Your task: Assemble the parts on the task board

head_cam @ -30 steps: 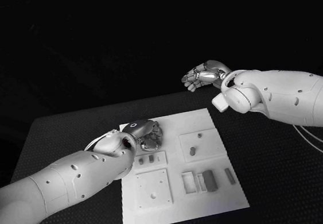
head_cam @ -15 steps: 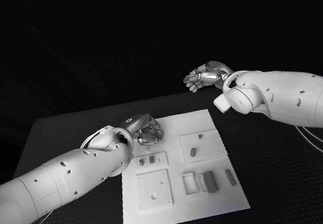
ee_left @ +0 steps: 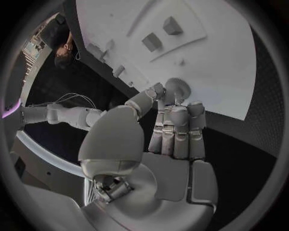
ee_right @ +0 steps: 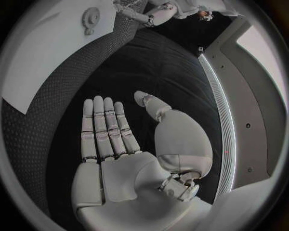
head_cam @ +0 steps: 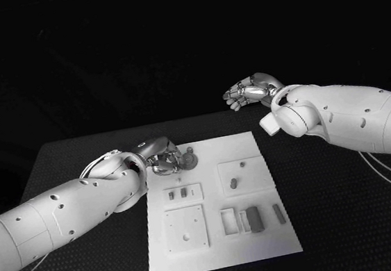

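Observation:
The white task board [head_cam: 225,250] lies in the middle of the table. A small toothed gear [head_cam: 188,156] lies flat near the board's far left corner. My left hand [head_cam: 162,156] is just left of it, fingers curled and holding nothing. In the left wrist view the gear [ee_left: 176,88] sits on the board [ee_left: 211,57] right at the fingertips [ee_left: 175,111] of my left hand [ee_left: 168,139]. My right hand [head_cam: 251,89] is raised beyond the board's far right corner. Its palm [ee_right: 120,144] is flat and empty.
Two small pieces [head_cam: 177,194] stand in an oblong plate, and one piece [head_cam: 232,183] sits in the plate to their right. A larger plate [head_cam: 186,229], a frame [head_cam: 229,220] and two bars [head_cam: 253,219] lie at the board's near end. Black table [head_cam: 352,222] surrounds the board.
My left hand has drawn back to the left off the board's far corner, uncovering the gear that now lies there alone. My right hand has stayed where it was.

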